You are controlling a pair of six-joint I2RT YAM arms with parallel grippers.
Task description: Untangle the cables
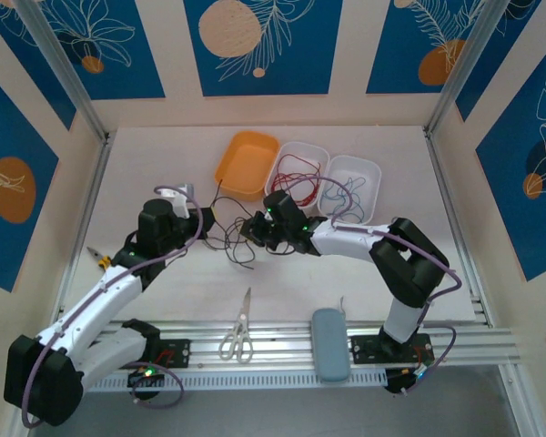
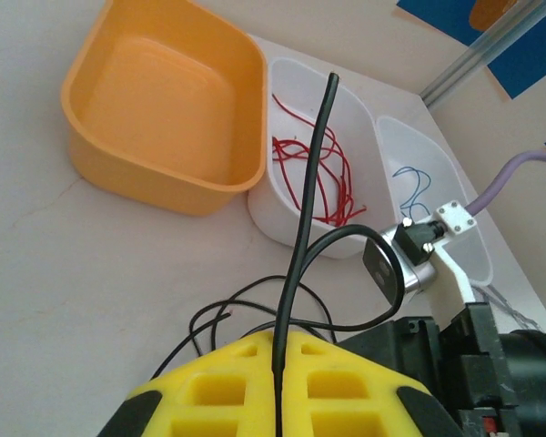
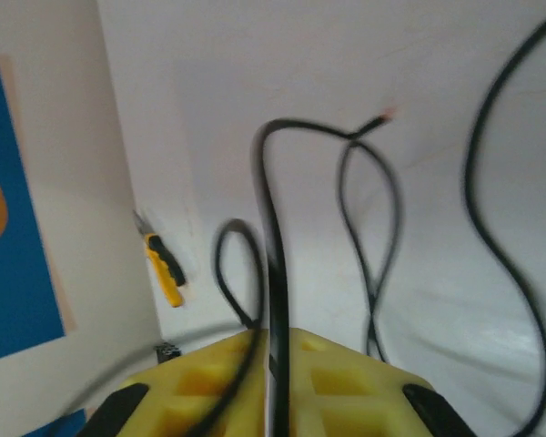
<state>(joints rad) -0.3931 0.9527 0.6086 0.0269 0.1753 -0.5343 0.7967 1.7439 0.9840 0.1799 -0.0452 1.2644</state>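
Left gripper and right gripper each clamped on black cable, near side of orange bin. Pull apart slowly, low, letting loops slide free, not tighten.

Closed yellow fingers on black cable

A white table lies beneath the jaws. Beyond them and to both sides rise cream walls with blue panels bearing orange circles and white leaf outlines.
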